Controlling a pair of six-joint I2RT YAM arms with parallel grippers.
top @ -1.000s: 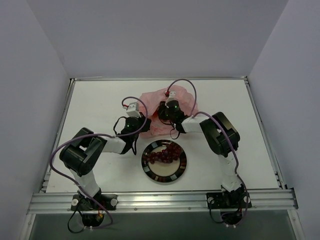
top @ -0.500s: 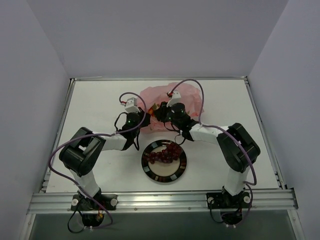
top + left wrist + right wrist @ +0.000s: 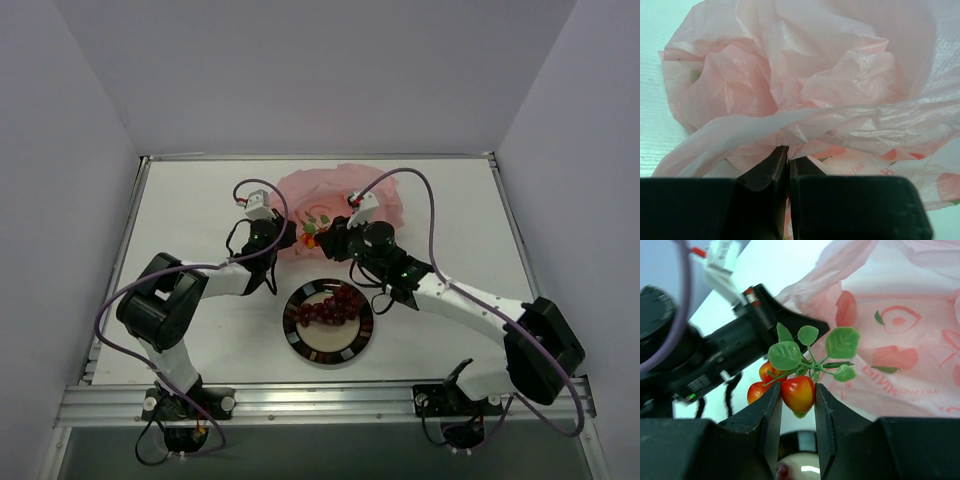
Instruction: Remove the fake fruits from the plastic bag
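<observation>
The white table (image 3: 200, 200) has open room on all sides of the work. The pink plastic bag (image 3: 345, 190) lies at its far middle. My left pincer (image 3: 788, 161) is pressed together on a fold of the bag's near edge, as far as I can judge. The dark-rimmed plate (image 3: 300, 343) sits just nearer me than both pincers, with the grape bunch (image 3: 330, 308) across its far half and its near half bare.

My right pincer (image 3: 797, 390) pinches a small sprig of orange-red fruits with green leaves (image 3: 311, 238), outside the bag's mouth and close beside my left wrist. The plate lies straight toward me from it, so my right arm is the nearer one. I'd draw back, away from the left wrist.
</observation>
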